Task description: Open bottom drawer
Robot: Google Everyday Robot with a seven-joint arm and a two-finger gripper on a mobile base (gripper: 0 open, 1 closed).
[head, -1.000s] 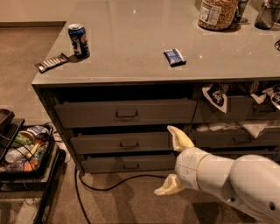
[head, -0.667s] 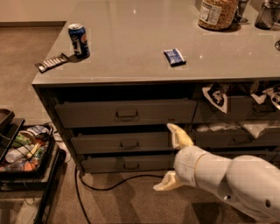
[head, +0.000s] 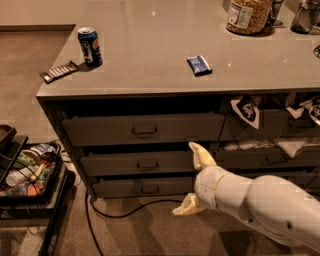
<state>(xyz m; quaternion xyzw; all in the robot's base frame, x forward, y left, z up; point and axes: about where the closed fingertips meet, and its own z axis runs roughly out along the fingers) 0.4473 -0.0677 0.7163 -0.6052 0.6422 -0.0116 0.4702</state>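
Note:
The bottom drawer (head: 142, 187) is the lowest, slimmest dark grey panel of the left stack, with a small rectangular handle (head: 148, 189) at its middle. It sits slightly ajar like the two drawers above it. My gripper (head: 192, 180) is open, its two cream fingers spread wide: the upper finger (head: 200, 153) lies in front of the right end of the middle drawer, the lower finger (head: 187, 206) hangs below the bottom drawer's right end, over the floor. The gripper is to the right of the handle and holds nothing.
A grey counter (head: 150, 60) carries a blue can (head: 90, 46), a dark bar (head: 60, 71), a blue packet (head: 199, 65) and a jar (head: 248, 15). Right-hand drawers (head: 270, 130) hold white packets. A cart of items (head: 27, 170) stands at left. A black cable (head: 115, 215) lies on the floor.
The gripper has shifted slightly left and a little lower; the drawers have not moved.

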